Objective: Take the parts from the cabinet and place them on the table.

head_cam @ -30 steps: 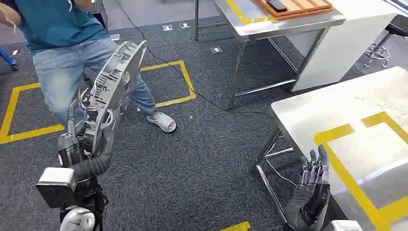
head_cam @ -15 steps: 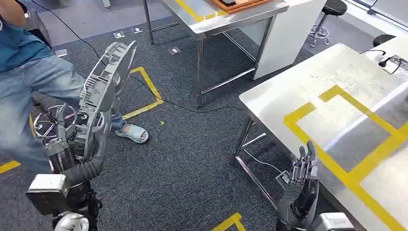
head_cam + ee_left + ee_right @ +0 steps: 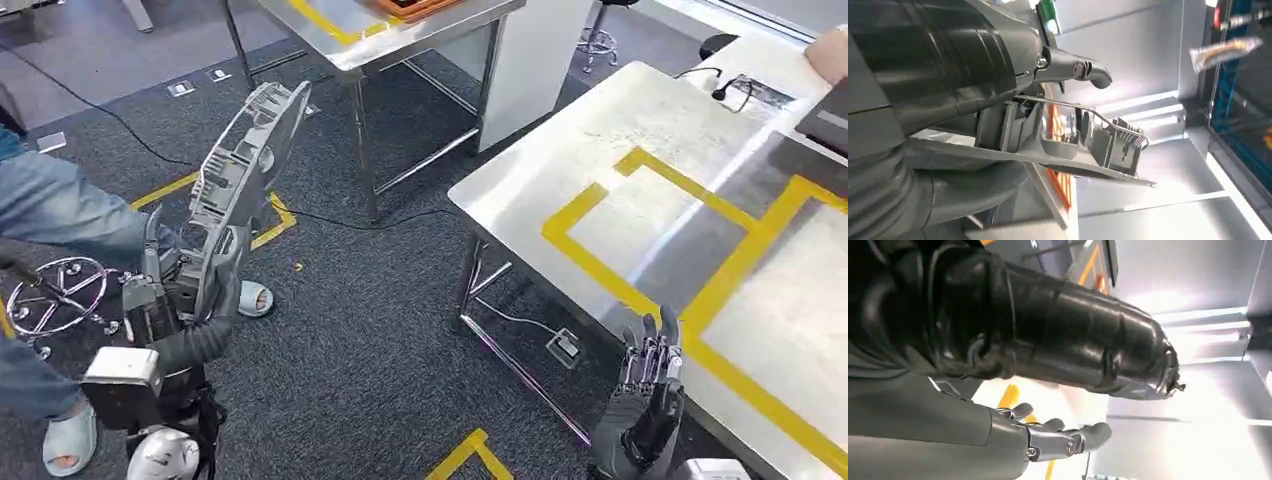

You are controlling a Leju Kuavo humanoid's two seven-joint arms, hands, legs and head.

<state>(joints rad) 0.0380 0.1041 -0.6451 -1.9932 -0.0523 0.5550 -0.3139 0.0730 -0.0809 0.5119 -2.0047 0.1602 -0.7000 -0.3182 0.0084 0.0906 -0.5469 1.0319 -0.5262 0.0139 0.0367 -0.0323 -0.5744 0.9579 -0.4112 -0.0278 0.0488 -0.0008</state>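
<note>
The steel desk (image 3: 560, 165) with yellow tape stands to the right. The left hand (image 3: 170, 290) grips the ribbed grey metal part (image 3: 240, 190) upright, over the carpet. The right hand (image 3: 645, 400) holds nothing, fingers straight, beside the desk edge.

Open carpet (image 3: 380, 330) lay between the raised part (image 3: 240, 190) and the worktop (image 3: 560, 170); a person's leg (image 3: 70, 210) crowded the left.
</note>
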